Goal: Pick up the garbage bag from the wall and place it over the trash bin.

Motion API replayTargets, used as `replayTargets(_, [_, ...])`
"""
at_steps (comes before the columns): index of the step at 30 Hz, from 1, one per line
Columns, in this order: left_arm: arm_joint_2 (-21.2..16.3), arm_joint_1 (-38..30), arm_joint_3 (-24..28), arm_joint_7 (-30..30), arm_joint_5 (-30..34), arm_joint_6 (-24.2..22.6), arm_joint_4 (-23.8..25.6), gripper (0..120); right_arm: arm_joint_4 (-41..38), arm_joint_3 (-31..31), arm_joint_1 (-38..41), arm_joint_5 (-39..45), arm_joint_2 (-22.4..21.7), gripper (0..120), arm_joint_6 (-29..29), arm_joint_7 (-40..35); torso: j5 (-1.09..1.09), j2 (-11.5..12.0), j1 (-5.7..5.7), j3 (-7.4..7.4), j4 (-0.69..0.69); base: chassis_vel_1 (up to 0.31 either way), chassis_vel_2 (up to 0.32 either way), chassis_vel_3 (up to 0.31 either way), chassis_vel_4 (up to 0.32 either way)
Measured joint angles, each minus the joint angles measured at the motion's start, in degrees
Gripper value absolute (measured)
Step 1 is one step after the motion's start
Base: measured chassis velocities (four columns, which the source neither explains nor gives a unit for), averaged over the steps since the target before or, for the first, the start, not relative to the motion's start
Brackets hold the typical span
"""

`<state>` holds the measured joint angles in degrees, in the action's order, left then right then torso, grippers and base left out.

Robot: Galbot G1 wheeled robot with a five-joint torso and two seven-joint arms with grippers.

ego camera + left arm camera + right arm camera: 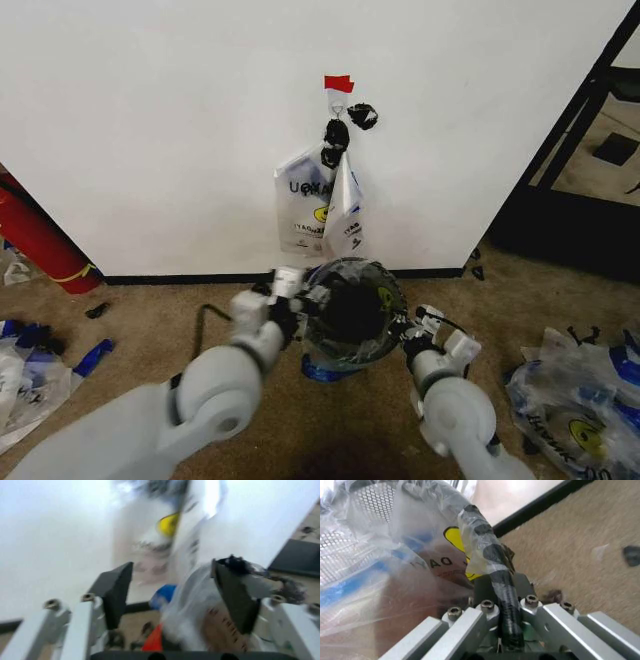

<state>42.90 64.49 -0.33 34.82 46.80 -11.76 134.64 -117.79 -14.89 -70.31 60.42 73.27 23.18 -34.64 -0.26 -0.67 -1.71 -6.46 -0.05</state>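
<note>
Garbage bag [352, 312], thin and see-through, is stretched over the mouth of the trash bin [345, 362] at lower centre of the head view, with a yellow round logo showing on its right side and a blue handle trailing onto the carpet below. The left gripper [296, 293] sits at the bin's left edge and the right gripper [415, 326] at its right edge. Above, on the wall [150, 120], other printed bags [320, 205] hang from a hook [338, 105] under a red tape patch [338, 83], beside black knotted lumps [345, 128]. A red cylinder [35, 240] leans at the left edge.

Left wrist view: the left gripper [172, 592] has its dark fingers [116, 592] spread apart; crinkled clear plastic of the garbage bag [195, 607] lies against the right-hand finger. The hanging bags blur behind.

Right wrist view: the right gripper [501, 596] has its fingers closed on the bin's dark rim [497, 577], with the bag's film pinched over it. The garbage bag [395, 570] shows its yellow logo, dark lettering and blue streaks over the mesh wall.
</note>
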Motion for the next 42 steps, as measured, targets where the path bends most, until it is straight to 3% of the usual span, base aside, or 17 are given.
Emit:
replayTargets(4, [2.2,12.7,-10.3,-2.4,-6.5,4.0,1.0,85,1.4,1.3,2.3,2.1,0.0,0,2.7,-0.4,0.00,0.0,0.01,0.00,0.00,0.000,0.000,0.000,0.000])
replayTargets(6, [2.8,14.6,-12.2,-3.0,-7.8,4.8,1.2,86,1.7,1.6,2.8,2.1,0.1,0,2.9,-0.4,0.00,0.0,0.00,0.00,0.00,0.000,0.000,0.000,0.000])
replayTargets(8, [4.3,18.7,-15.2,-4.4,-11.0,6.1,1.8,97,2.5,2.0,3.6,1.9,0.3,0,3.1,-0.4,0.02,0.0,0.01,0.00,0.00,0.000,0.000,0.000,0.000])
replayTargets(17, [5.8,20.9,-11.6,-6.5,-13.8,5.6,3.2,100,2.6,2.2,3.6,1.3,0.1,0,3.1,-0.3,0.03,0.0,0.01,0.00,-0.03,0.000,0.000,0.000,0.000])
replayTargets(21, [6.1,20.3,-9.4,-6.8,-13.8,5.2,2.9,96,2.3,2.1,3.2,1.1,0.1,0,3.0,-0.2,0.03,0.0,0.01,0.00,-0.03,0.000,0.000,0.000,0.000])
replayTargets(27, [6.7,17.4,-4.4,-7.2,-11.5,3.8,0.1,74,1.1,1.4,1.6,0.2,-0.1,0,2.8,0.4,0.03,0.0,0.00,0.00,-0.02,0.000,0.000,0.000,0.000])
replayTargets(29, [7.1,15.2,-2.6,-7.1,-10.1,3.0,-1.8,62,0.6,1.3,1.4,0.1,-0.1,0,2.7,0.4,0.03,0.0,0.00,0.00,-0.02,0.000,0.000,0.000,0.000])
replayTargets(42, [8.2,12.2,-1.6,-5.7,-5.5,3.4,-5.2,18,0.4,1.1,1.1,-0.9,0.1,0,2.5,0.9,0.03,0.0,0.00,0.00,-0.01,0.000,0.000,0.000,0.000])
